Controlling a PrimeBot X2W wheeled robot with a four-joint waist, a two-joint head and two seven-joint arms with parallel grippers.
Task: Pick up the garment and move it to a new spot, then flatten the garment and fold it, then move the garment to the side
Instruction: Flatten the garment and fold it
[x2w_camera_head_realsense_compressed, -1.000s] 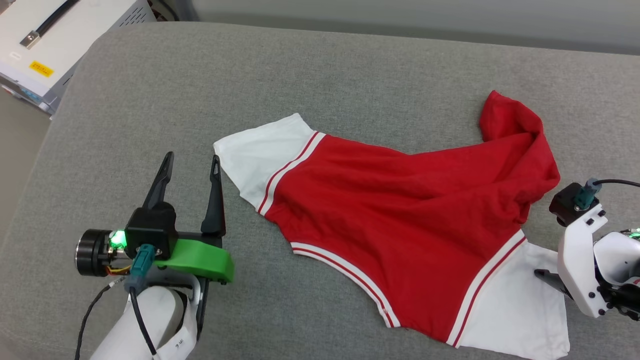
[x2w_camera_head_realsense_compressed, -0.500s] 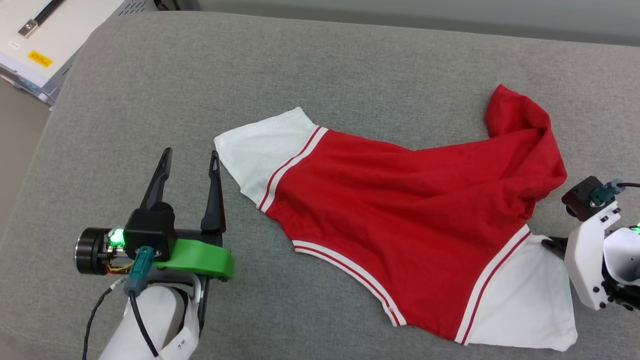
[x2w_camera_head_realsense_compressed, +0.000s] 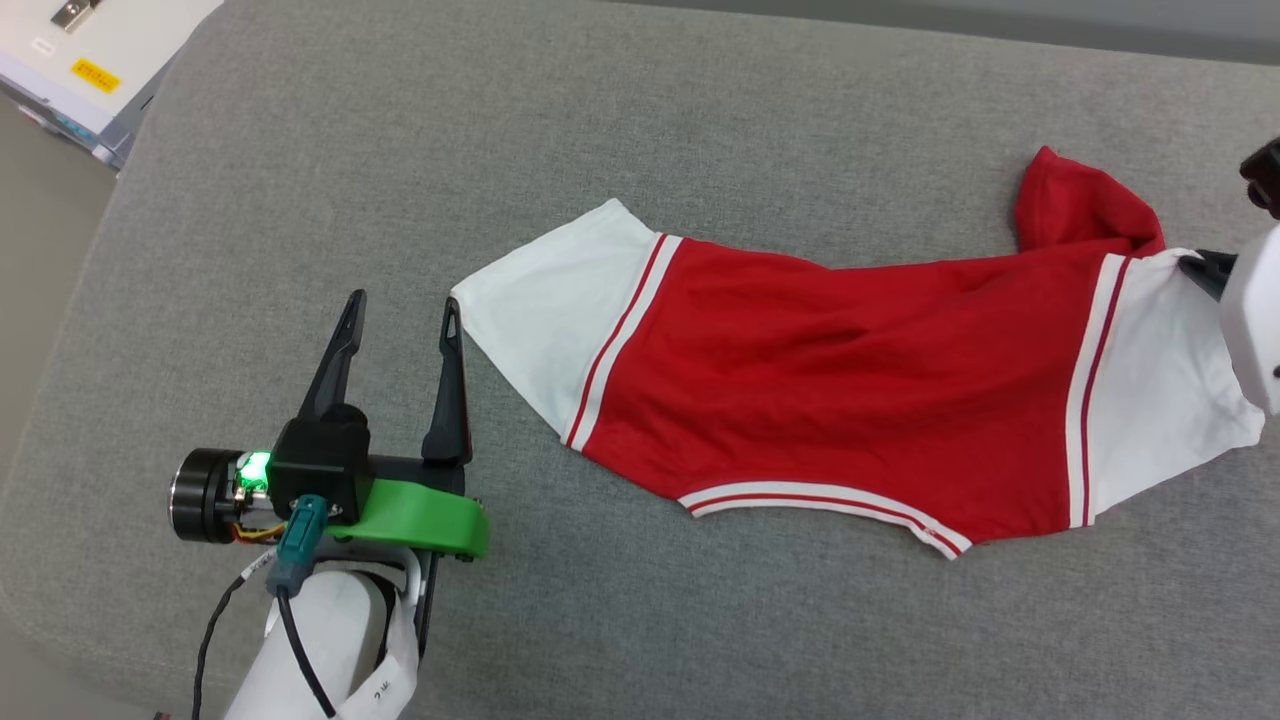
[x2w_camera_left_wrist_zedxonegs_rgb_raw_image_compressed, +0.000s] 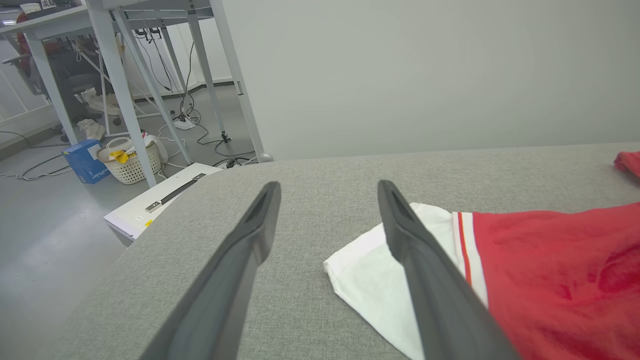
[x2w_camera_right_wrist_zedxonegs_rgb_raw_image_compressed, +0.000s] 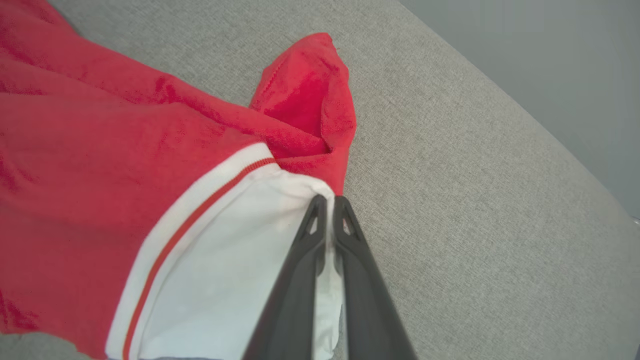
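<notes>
At the lower left of the head view, the left gripper (x2w_camera_head_realsense_compressed: 403, 300) hovers with its fingers spread wide and empty, just beside one white sleeve. The garment (x2w_camera_head_realsense_compressed: 830, 380) lies stretched across the middle of the grey cushion (x2w_camera_head_realsense_compressed: 600, 150). At the right edge, the right gripper (x2w_camera_right_wrist_zedxonegs_rgb_raw_image_compressed: 330, 201) is pressed together, pinching the other white sleeve.
</notes>
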